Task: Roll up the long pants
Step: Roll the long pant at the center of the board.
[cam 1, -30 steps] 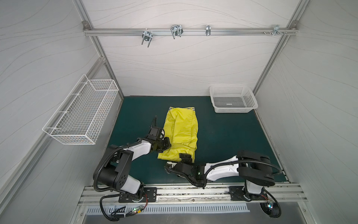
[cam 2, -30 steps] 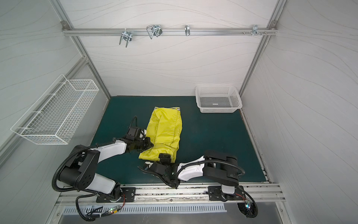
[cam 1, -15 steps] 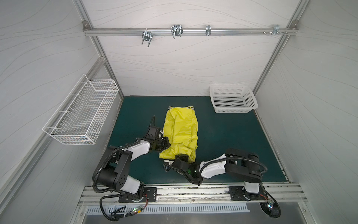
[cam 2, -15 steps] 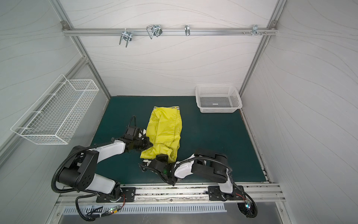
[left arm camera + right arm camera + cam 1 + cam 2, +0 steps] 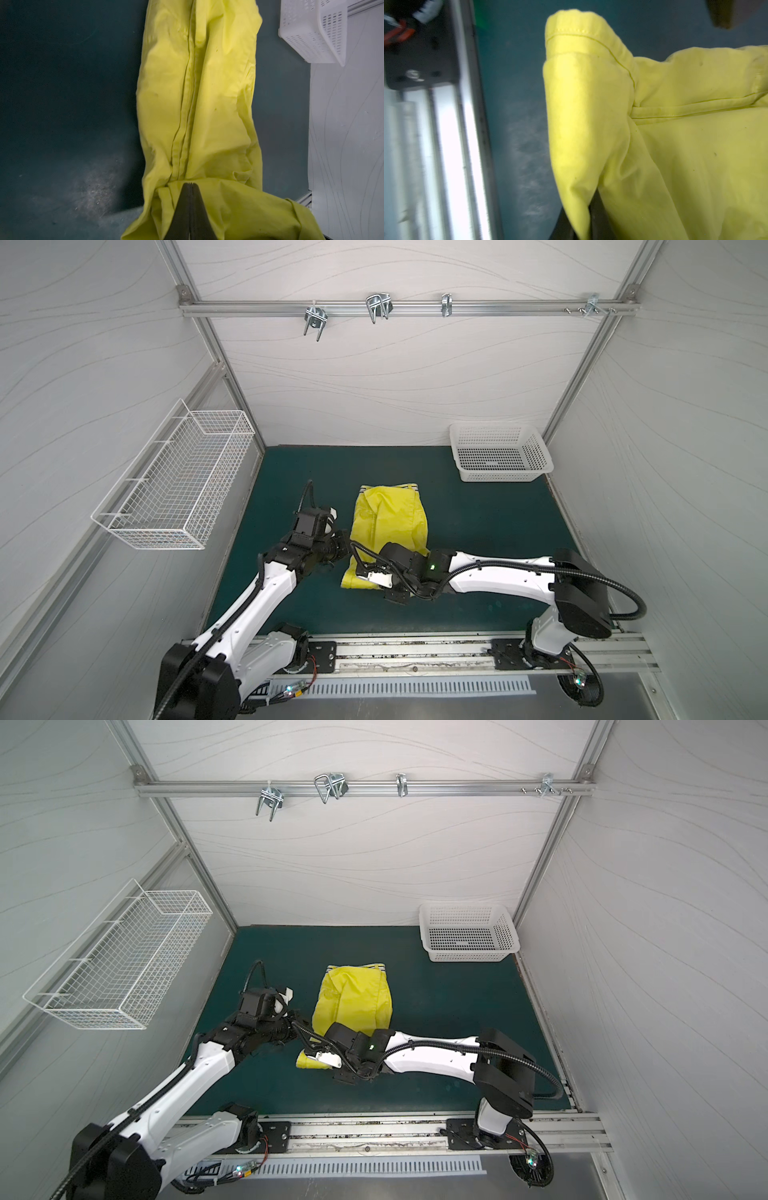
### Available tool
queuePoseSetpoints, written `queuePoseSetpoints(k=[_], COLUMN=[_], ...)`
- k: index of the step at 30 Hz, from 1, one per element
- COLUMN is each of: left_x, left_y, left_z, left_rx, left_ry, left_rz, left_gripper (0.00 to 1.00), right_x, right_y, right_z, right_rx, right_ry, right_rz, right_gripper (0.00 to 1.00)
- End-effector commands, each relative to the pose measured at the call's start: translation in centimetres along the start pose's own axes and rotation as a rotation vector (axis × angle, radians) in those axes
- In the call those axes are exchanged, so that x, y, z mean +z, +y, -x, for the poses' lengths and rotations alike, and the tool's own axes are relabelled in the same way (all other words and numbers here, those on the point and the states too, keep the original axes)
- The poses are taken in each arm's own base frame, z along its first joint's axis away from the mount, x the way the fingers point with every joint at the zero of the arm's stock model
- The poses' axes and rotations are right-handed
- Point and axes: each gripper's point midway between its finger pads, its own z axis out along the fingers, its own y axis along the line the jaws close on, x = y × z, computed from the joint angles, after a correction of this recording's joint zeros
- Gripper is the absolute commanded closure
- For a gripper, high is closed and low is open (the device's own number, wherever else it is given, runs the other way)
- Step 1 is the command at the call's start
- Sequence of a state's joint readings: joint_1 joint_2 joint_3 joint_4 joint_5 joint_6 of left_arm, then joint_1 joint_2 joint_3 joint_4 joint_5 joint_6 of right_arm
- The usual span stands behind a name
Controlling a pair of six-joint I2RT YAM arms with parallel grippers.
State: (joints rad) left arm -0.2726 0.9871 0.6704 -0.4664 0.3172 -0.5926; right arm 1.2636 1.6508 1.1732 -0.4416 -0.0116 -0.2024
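Both top views look steeply down from high above the front rail (image 5: pixel 415 651) onto the whole green mat (image 5: pixel 498 531). Each wrist camera looks from close range onto the long pants (image 5: pixel 197 104), which all four views share

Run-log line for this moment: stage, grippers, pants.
stage: first turn of roll | left gripper: shut on long pants | right gripper: shut on long pants | hem: lifted, curled over | waistband: flat

Robot lab test cell. White panel walls (image 5: pixel 395 377), aluminium frame (image 5: pixel 590 364), hook rail (image 5: pixel 498 308), green mat (image 5: pixel 478 522). Left arm (image 5: pixel 257 593) and right arm (image 5: pixel 498 576) bolted to base rail (image 5: pixel 415 651).
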Motion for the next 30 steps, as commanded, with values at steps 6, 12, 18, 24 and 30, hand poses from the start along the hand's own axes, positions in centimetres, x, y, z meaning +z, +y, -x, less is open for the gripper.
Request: queuePoseSetpoints(k=[6,12,18,24,30], left_x=[-3.4,-4.1,-3.7,-2.2,1.2], left_y=[-0.9,-1.8,-2.6,-3.3,-1.8], left_z=[-0.3,-0.7,-1.4,-2.7,-3.8], left_rx=[0.002,0.005,0.017,0.041,0.043], left_ry=[-0.036,-0.022,-0.003,0.033,0.060], left_rz=[0.001,-0.034,-0.051,-0.045,-0.013], left_gripper=[1.00,1.00,1.00,1.00,1.00], right_x=[-4.9,-2.5,0.7,3.2,3.9], right_y=[2.8,-2.2,-4.0,-4.0,-4.1], right_z=[2.3,2.4,2.3,0.8,-0.2], right_rx=[0.344,0.547,0.623,0.686,0.728], right_ry=[-0.082,-0.079,-0.025,0.034,0.044], right_rz=[0.506,0.594,0.656,0.694,0.688], right_gripper=[1.00,1.00,1.00,1.00,1.00])
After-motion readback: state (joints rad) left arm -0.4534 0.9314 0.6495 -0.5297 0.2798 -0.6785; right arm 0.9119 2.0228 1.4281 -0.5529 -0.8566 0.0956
